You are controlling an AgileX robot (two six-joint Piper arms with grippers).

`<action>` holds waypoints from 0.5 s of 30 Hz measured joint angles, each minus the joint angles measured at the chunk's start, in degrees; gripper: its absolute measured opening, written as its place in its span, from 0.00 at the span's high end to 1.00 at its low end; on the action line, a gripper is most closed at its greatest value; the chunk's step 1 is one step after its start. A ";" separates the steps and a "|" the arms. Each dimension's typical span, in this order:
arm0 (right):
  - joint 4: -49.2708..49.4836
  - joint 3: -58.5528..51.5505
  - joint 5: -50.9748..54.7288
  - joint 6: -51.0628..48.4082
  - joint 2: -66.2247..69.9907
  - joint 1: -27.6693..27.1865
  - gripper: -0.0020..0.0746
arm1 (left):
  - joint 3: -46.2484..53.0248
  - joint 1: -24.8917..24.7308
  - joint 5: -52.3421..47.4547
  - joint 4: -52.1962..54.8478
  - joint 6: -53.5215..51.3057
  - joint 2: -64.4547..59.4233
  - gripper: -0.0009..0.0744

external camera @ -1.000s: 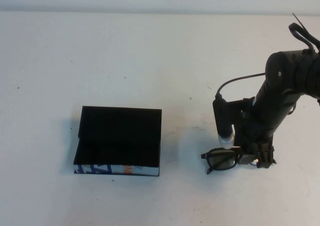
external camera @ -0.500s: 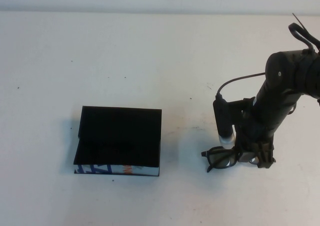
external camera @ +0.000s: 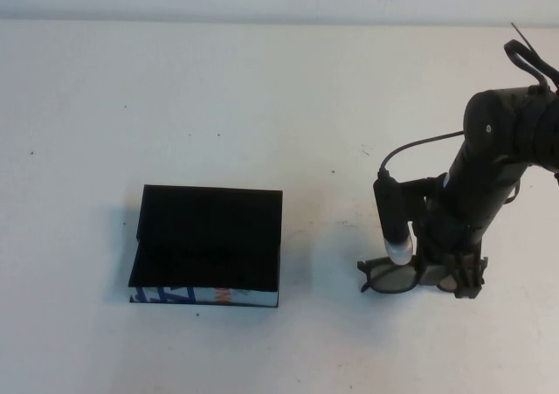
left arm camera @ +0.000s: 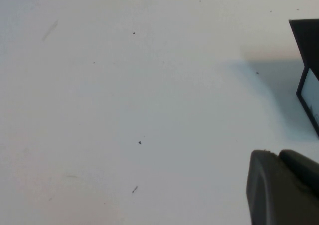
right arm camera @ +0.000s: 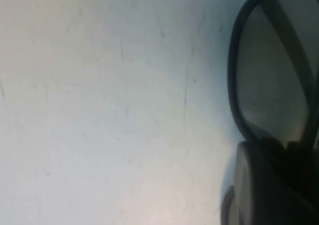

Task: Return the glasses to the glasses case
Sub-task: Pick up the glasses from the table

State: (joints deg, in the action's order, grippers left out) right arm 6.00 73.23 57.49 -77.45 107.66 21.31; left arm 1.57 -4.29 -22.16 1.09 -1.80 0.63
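The black glasses (external camera: 389,277) are at the front right of the table, well to the right of the glasses case (external camera: 208,245). The case is a flat black box with its flap lid open and a blue, white and orange front edge. My right gripper (external camera: 449,277) is down at the right half of the frame and shut on it. In the right wrist view one lens (right arm camera: 271,70) fills the space just past my finger (right arm camera: 259,185). My left gripper (left arm camera: 279,152) shows only in the left wrist view, shut, over bare table, with a corner of the case (left arm camera: 308,60) nearby.
The white table (external camera: 262,114) is open around the case and between the case and the glasses. The right arm's cable (external camera: 419,145) loops above the wrist. The table's far edge meets a wall at the back.
My right gripper and the glasses have shifted slightly right and toward the front, and the frame now lies more level. The case has not moved.
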 joint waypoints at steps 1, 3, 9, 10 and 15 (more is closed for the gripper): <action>0.00 0.00 0.17 0.00 0.00 0.00 0.86 | 0.00 0.00 0.00 0.00 0.00 0.00 0.99; 0.00 0.00 0.95 0.12 -0.10 0.34 0.90 | 0.00 0.00 0.00 0.00 0.00 0.00 0.99; 0.00 0.13 3.97 5.31 -2.20 2.10 0.91 | 0.00 0.00 0.00 0.00 0.00 0.00 0.99; 0.00 0.50 5.04 6.79 -2.62 2.59 0.91 | 0.00 0.00 0.00 0.00 0.00 0.00 0.99; 0.29 6.04 10.78 15.73 -2.96 7.15 0.91 | 0.00 0.00 0.00 0.00 0.00 0.00 0.99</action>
State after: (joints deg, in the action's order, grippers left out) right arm 6.29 79.28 68.27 -61.72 104.70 28.46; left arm 1.57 -4.29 -22.16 1.09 -1.80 0.63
